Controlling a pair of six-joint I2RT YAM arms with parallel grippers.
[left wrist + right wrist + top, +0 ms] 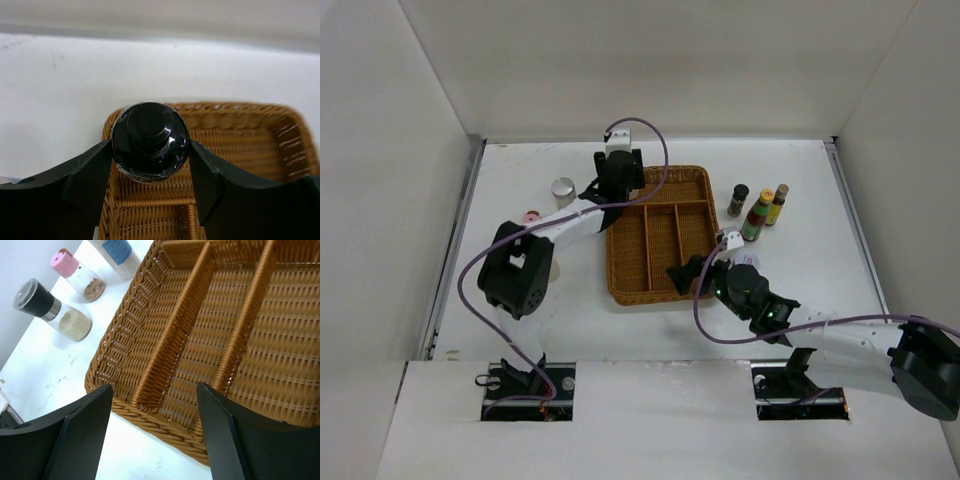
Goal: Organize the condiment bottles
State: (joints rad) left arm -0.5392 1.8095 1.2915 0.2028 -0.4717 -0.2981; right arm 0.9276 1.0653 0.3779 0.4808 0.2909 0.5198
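My left gripper (617,190) (150,156) is shut on a black-capped bottle (150,132) and holds it over the far left corner of the wicker tray (625,285). My right gripper (682,273) (154,390) is open and empty just above the tray's near edge (150,415). Three bottles stand right of the tray: a dark-capped one (738,200), a red and green labelled one (756,215) and a yellow one (777,204). Left of the tray are a silver-capped jar (563,189) and a pink-capped bottle (531,216). The right wrist view shows a dark-capped bottle (45,307), the pink-capped one (75,272) and a blue-labelled one (119,252) standing there.
The brown wicker tray has long compartments (210,330) and one cross compartment at the far end (240,145), all without bottles. White walls enclose the table on three sides. The left arm (520,265) stretches along the tray's left side and hides part of the table.
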